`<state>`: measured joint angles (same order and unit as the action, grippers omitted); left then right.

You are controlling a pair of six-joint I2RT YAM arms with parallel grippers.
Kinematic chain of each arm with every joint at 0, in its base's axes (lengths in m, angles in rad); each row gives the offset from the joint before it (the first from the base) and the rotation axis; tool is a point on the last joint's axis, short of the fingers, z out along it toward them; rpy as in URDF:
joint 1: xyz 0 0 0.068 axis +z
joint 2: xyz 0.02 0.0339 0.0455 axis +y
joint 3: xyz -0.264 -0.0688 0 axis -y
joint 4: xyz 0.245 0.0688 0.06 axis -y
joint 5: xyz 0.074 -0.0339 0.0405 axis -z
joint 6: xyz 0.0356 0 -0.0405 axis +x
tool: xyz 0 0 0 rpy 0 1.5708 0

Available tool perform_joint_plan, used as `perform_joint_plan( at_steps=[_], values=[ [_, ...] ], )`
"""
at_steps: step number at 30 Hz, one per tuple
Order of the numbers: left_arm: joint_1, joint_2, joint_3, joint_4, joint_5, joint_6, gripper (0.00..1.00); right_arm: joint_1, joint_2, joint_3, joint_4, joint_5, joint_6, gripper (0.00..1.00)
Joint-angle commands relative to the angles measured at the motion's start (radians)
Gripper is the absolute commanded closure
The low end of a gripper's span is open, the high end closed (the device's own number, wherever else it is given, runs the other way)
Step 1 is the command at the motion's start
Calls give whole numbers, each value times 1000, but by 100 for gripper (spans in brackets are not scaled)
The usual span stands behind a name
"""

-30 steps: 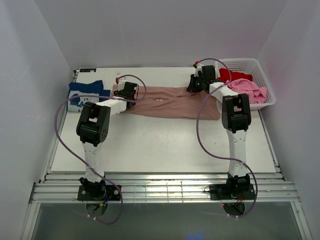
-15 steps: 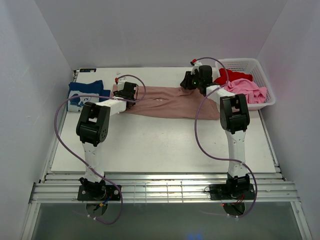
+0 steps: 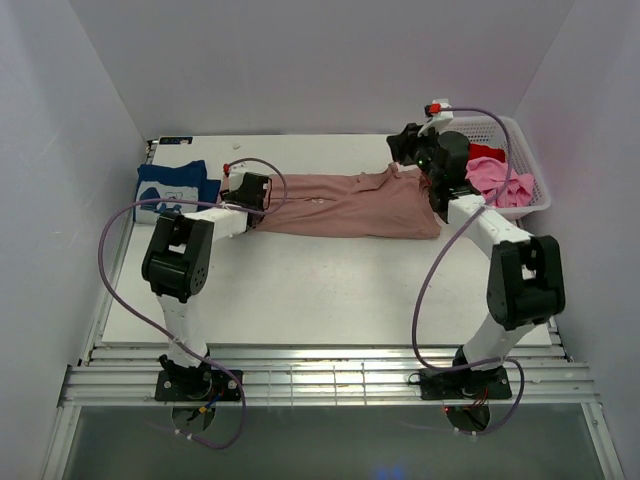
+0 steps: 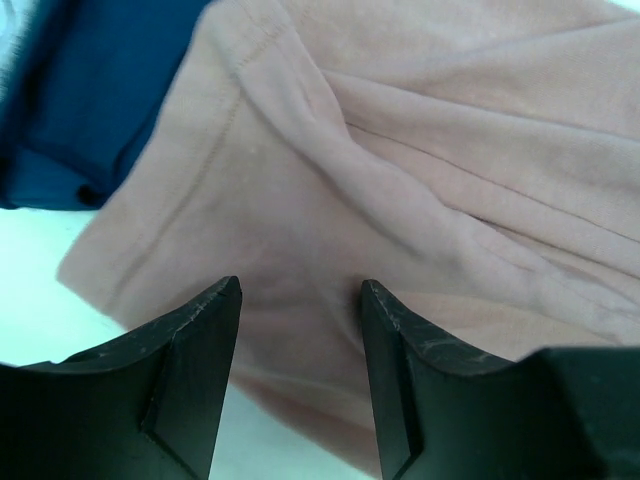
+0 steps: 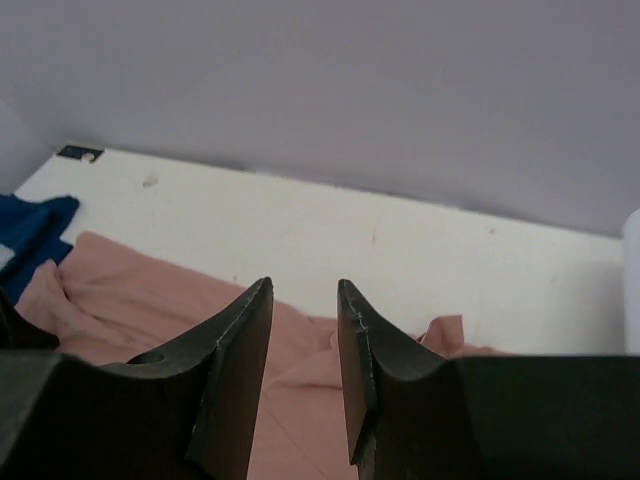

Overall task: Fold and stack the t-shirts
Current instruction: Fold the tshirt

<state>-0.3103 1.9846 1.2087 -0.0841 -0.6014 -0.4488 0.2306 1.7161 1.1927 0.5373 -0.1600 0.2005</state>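
A dusty pink-tan t-shirt (image 3: 340, 205) lies stretched across the back of the table, rumpled at its right end. My left gripper (image 3: 258, 192) is low over the shirt's left end, open, with the cloth (image 4: 400, 170) under its fingers (image 4: 300, 300) and nothing pinched. My right gripper (image 3: 400, 147) hangs above the shirt's right end, open and empty (image 5: 305, 290), with the cloth (image 5: 130, 300) below it. A folded navy t-shirt (image 3: 170, 185) with a white print sits at the far left, also seen in the left wrist view (image 4: 90, 110).
A white basket (image 3: 530, 160) at the back right holds a red t-shirt (image 3: 487, 152) and a bright pink t-shirt (image 3: 495, 178). The right arm's elbow stands out to the right near the basket. Walls close in the table at the back and on both sides.
My right gripper has opened and let go of the pink-tan shirt's right end, then lifted and moved toward the back wall. The right arm's elbow swung out to the right. The left gripper has barely moved.
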Motion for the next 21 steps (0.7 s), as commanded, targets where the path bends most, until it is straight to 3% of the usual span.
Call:
perform_joint_plan(
  at_steps=[1, 5, 8, 13, 15, 16, 17, 21],
  values=[
    [4, -134, -43, 61, -66, 15, 38, 4, -99, -22, -107, 77, -53, 62],
    [2, -213, -72, 121, -70, 16, 38, 9, -83, 2, -370, 148, -93, 65],
    [-16, -279, -83, 122, -69, 27, 37, 10, -21, 28, -534, 217, -110, 90],
    [-21, -290, -97, 182, -132, 103, 43, 10, 65, 33, -654, 289, -96, 92],
    [-18, -223, -49, 141, -155, 122, 73, 10, 92, 28, -657, 293, -85, 92],
    [-13, -201, -38, 124, -165, 118, 94, 10, 99, 27, -655, 297, -81, 92],
    [-10, -184, -29, 97, -163, 102, 100, 10, 115, 25, -657, 300, -76, 92],
    [-4, -103, -3, 26, -132, 94, 100, 10, 148, 38, -683, 324, -73, 92]
  ],
)
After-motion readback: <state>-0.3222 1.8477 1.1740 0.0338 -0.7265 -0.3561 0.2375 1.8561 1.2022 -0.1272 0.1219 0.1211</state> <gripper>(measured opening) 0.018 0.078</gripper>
